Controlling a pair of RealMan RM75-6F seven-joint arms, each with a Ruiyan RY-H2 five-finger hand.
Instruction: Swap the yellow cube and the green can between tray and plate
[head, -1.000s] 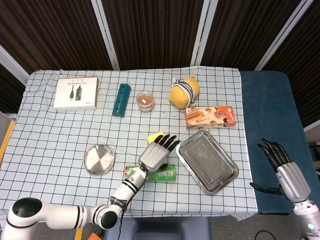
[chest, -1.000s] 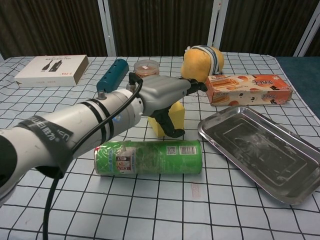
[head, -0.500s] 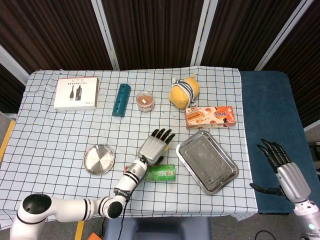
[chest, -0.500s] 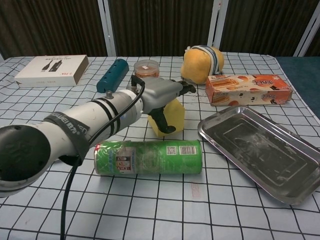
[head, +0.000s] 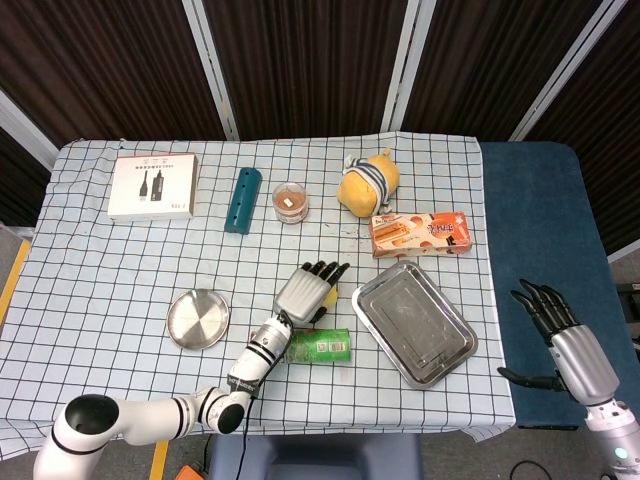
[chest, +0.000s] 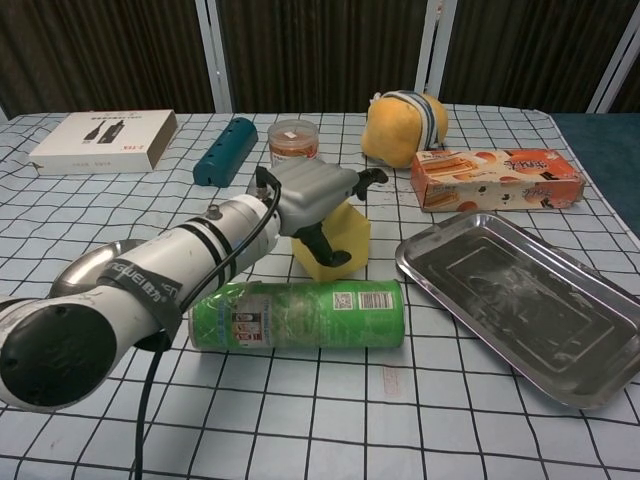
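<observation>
Since neither task object sits in a container, the rectangular steel tray (head: 415, 325) and the small round metal plate (head: 198, 318) lie bare. The green cylindrical can (chest: 297, 314) lies on its side between them. Just behind it, the left hand (chest: 312, 193) clasps the yellow cube (chest: 340, 243), likely for carrying. The right hand (head: 563, 335) hangs over the table's blue right end, fingers spread, holding nothing.
</observation>
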